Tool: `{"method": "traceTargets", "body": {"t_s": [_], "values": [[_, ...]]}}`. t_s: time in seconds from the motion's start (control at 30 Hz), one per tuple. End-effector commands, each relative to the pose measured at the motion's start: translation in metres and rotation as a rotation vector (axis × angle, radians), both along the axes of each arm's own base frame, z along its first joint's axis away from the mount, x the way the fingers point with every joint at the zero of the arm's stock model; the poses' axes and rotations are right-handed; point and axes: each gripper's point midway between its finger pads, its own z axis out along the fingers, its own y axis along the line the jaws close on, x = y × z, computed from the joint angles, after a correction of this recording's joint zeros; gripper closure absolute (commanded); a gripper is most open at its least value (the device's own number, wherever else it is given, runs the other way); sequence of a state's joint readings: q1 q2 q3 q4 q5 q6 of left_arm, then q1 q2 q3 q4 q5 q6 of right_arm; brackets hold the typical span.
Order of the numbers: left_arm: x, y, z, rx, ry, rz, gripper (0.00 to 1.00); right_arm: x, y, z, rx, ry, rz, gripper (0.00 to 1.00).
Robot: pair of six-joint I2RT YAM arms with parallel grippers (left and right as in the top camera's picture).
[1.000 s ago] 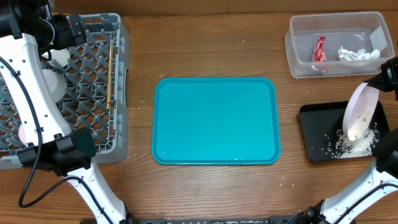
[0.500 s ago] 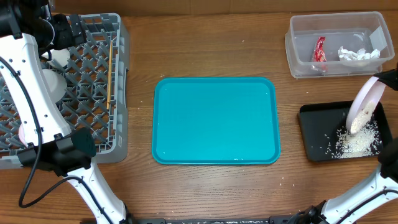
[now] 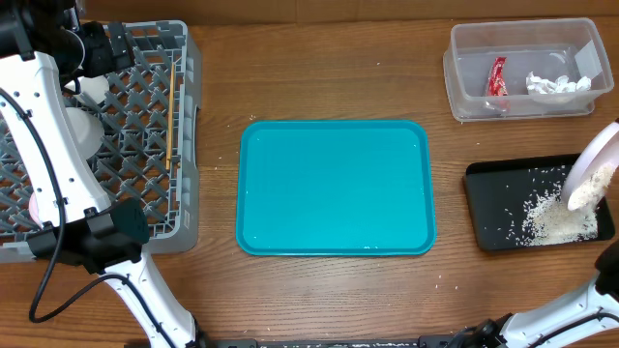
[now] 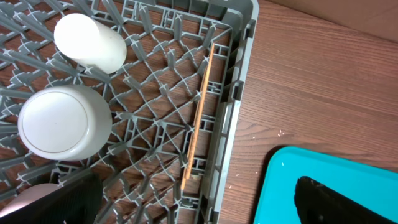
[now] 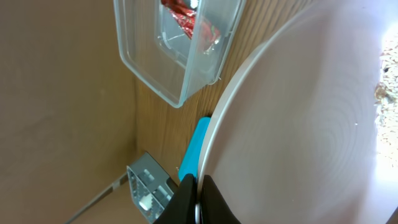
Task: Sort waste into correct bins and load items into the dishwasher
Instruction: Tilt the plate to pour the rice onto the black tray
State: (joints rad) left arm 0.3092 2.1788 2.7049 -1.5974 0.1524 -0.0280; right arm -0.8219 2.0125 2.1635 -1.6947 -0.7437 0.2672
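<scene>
My right gripper [image 5: 200, 193] is shut on the rim of the flat white plate [image 3: 598, 155], [image 5: 311, 124], held steeply tilted over the right end of the shallow black tray [image 3: 484, 208]. White rice grains [image 3: 553, 217] lie in a heap in the tray; a clump [image 3: 584, 195] still clings to the plate's lower edge. The clear tub [image 3: 455, 60] holds the red wrapper [image 3: 496, 75] and white tissue [image 3: 556, 84]. My left gripper [image 4: 199, 205] is open and empty above the grey dish rack [image 4: 242, 62], which holds a cup [image 4: 90, 42], a bowl [image 4: 62, 121] and chopsticks [image 4: 200, 112].
The teal tray [image 3: 334, 188] lies in the middle of the wooden table, between the rack [image 3: 145, 145] on the left and the bins on the right. A few stray rice grains dot the wood near the trays.
The plate has moved right toward the table's edge, still tilted, and more rice has slid into the black tray. The left arm has not moved.
</scene>
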Motion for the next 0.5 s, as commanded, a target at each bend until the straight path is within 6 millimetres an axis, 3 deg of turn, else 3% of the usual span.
{"method": "traceTargets", "body": {"t_s": [0.0, 0.47], "values": [[0.002, 0.000, -0.004, -0.006, 0.007, 0.010, 0.00, -0.001, 0.010, 0.016, -0.040, -0.048, 0.036, 0.96], [0.002, 0.000, -0.004, -0.006, 0.007, 0.010, 0.00, 0.003, 0.039, -0.005, 0.146, -0.081, 0.092, 0.96]]}}
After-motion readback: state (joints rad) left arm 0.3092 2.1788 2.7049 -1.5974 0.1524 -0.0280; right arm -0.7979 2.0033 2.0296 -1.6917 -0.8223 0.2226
